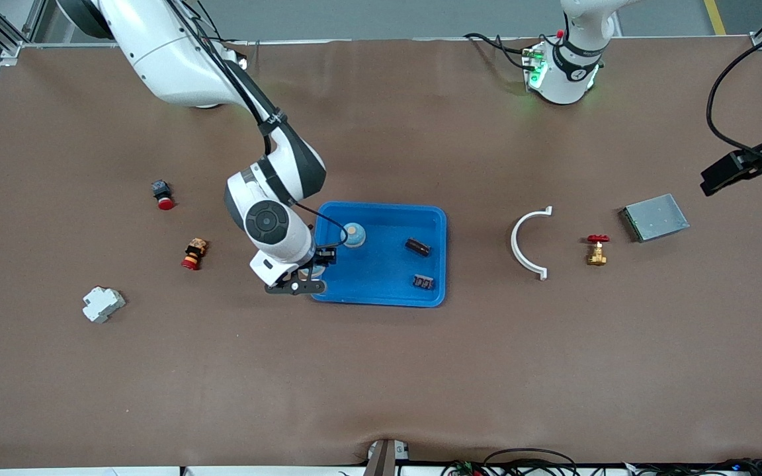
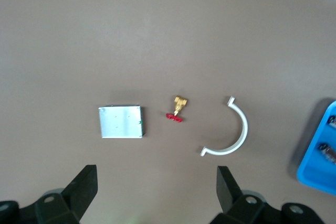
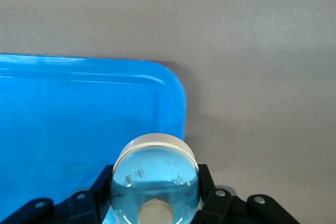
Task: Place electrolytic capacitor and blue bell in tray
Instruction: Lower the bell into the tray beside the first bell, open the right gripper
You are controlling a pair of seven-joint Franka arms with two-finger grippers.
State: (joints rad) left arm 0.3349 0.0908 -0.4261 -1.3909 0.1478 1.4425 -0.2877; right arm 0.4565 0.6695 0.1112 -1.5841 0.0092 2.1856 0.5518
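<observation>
Right arm's end of the table: white block [image 1: 103,304] and two red-capped buttons [image 1: 194,254] [image 1: 163,194], none of them task items, untouched.

Right gripper [image 3: 155,195] is clenched on a blue bell [image 3: 156,163], a pale-blue cylinder with a white cap. It hangs over the tray [image 1: 381,297], just inside the corner nearest the right arm, probably so that letting go drops it within the rim. How high it is above the floor is hard to judge.

Another blue bell [image 1: 354,234] stands upright inside the tray. Two dark components [image 1: 418,246] [image 1: 423,281] also lie in the tray.

Toward the left arm's end: white curved clamp [image 1: 530,243], brass valve [image 1: 596,249], grey metal box [image 1: 655,217].

Left gripper [image 2: 156,174] waits above these, fingers spread, empty.
</observation>
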